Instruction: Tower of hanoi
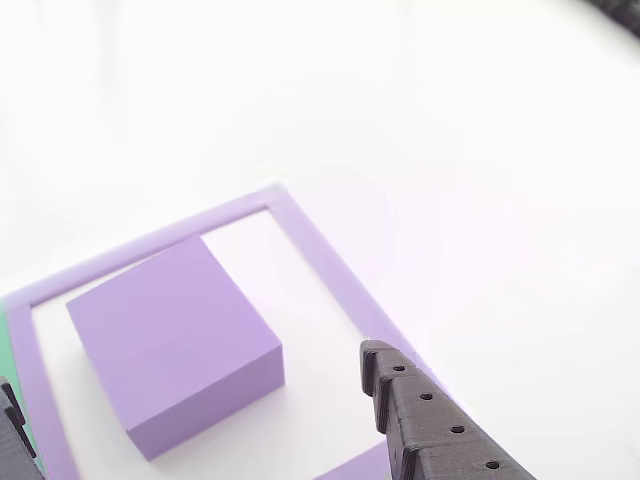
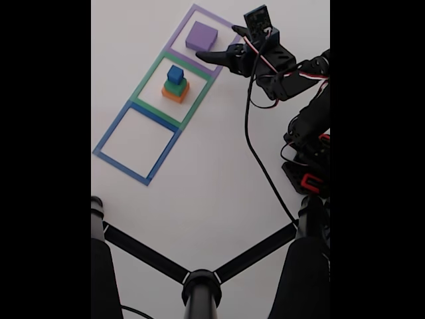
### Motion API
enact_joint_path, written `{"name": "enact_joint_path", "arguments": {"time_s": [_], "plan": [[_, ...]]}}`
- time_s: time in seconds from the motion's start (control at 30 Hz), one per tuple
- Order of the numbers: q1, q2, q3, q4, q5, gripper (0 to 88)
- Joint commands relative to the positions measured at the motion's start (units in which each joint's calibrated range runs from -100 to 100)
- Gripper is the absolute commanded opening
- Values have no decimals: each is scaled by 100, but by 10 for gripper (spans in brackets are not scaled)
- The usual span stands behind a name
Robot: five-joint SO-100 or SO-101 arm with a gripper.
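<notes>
Going left to right in the fixed view, the blue tape square (image 2: 136, 145) lies farthest from the end effector (image 2: 222, 46) and holds nothing; next comes the green tape square (image 2: 151, 71), nearer, with a stack of three inside it, the orange block (image 2: 175, 94) at the bottom, the green block (image 2: 176, 86) on it and the blue block (image 2: 175, 72) on top; then the purple tape square (image 2: 178, 36), closest, where the purple block (image 2: 201, 36) sits alone just beside the end effector on its left. The end effector is released and carries nothing: its two dark fingers are spread, their tips pointing at the purple block but apart from it. In the other view one ribbed black finger (image 1: 430, 420) rises from the lower edge to the right of the purple block, over the tape border, with a gap of white bench (image 2: 219, 173) between them. Judging from this layout, the largest block stands on its goal square and the step in hand is rebuilding the stack on it. The next move probably calls for swinging left over the green tape square, coming down around the small blue block and closing on it without knocking the two beneath. No brand, label or writing can be read in either view.
</notes>
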Motion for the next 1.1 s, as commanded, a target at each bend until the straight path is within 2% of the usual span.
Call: {"name": "enact_joint_path", "arguments": {"time_s": [0.0, 0.2, 1.07], "plan": [[-68, 578, -536, -562, 0, 417], [-91, 1235, -790, -1064, 0, 416], [-312, 2413, -1644, -1614, 0, 398]]}}
